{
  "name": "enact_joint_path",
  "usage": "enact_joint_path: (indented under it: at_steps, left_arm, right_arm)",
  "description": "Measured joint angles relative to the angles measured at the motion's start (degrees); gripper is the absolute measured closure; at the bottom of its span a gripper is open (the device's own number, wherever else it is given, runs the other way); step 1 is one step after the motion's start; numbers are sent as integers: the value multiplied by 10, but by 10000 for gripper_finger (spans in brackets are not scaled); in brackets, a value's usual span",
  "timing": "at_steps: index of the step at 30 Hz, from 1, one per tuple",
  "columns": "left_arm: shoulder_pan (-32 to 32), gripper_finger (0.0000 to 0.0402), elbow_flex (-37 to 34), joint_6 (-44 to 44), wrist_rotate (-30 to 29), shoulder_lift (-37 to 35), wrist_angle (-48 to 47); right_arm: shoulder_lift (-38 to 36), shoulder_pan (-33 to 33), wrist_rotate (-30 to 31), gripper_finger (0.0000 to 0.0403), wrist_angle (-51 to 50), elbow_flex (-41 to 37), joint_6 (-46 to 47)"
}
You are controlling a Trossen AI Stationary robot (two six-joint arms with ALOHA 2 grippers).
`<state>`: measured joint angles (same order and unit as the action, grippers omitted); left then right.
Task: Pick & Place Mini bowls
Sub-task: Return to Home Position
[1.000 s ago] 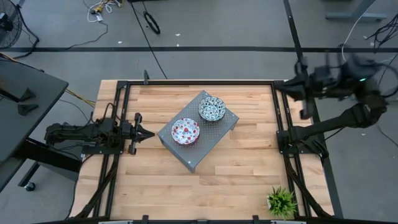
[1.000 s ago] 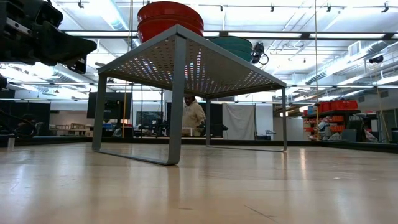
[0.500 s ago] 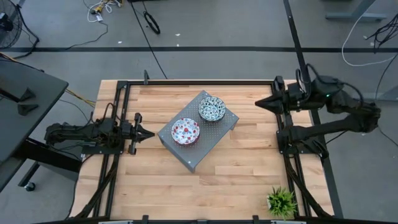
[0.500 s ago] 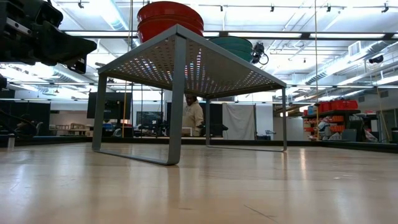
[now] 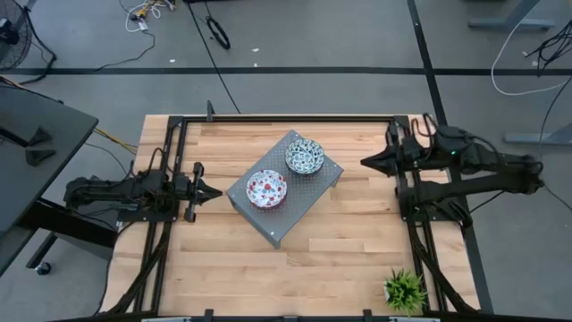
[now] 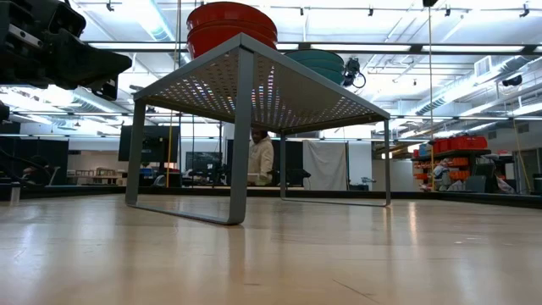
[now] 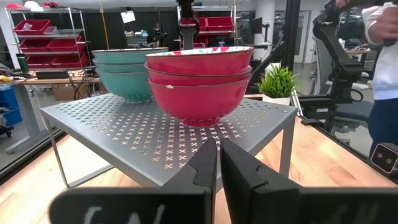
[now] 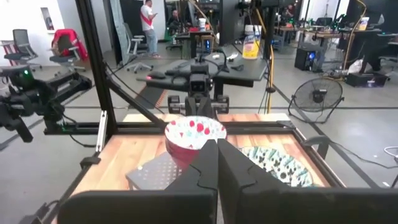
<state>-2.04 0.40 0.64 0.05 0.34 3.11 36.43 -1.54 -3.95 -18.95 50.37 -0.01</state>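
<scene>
Two stacks of mini bowls stand on a grey perforated metal stand (image 5: 295, 210) in the middle of the table. The red-patterned stack (image 5: 266, 189) (image 7: 199, 81) is nearer the left arm; the teal-patterned stack (image 5: 304, 156) (image 7: 127, 74) is farther back. Both stacks rest by their bottom bowls on the stand's top. My left gripper (image 5: 217, 191) (image 7: 219, 163) points level at the stand from the table's left, shut, and touches nothing. My right gripper (image 5: 365, 162) (image 8: 217, 163) hangs level over the table's right side, shut, and points at the bowls.
A small green potted plant (image 5: 404, 291) stands at the near right corner. Bare wood lies in front of and behind the stand. In the room beyond the table, a person (image 6: 261, 157) stands behind the stand and another (image 7: 382, 62) beside the right arm.
My right arm has come down and folded in from high over the table's far right corner. Its gripper now points level across the table toward the stand and has stayed shut. The bowls and the stand have not moved.
</scene>
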Motion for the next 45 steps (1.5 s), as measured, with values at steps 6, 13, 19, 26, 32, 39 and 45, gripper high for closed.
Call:
enact_joint_path:
  at_steps: [6,13,19,26,32,39,45]
  left_arm:
    - [0,376,0,0,0,0,0]
    - [0,376,0,0,0,0,0]
    - [0,376,0,0,0,0,0]
    - [0,376,0,0,0,0,0]
    - [0,376,0,0,0,0,0]
    - [0,376,0,0,0,0,0]
    - [0,376,0,0,0,0,0]
  right_arm:
    - [-22,0,-12,403,84,-84,20]
    - [-44,-18,-51,403,143,-166,30]
    - [-83,-22,-46,403,167,-221,36]
    - [-136,-21,-45,403,179,-264,51]
    - [-182,-20,-45,403,184,-298,56]
    - [-215,-7,-45,403,217,-338,66]
    - [-233,13,-9,403,232,-364,52]
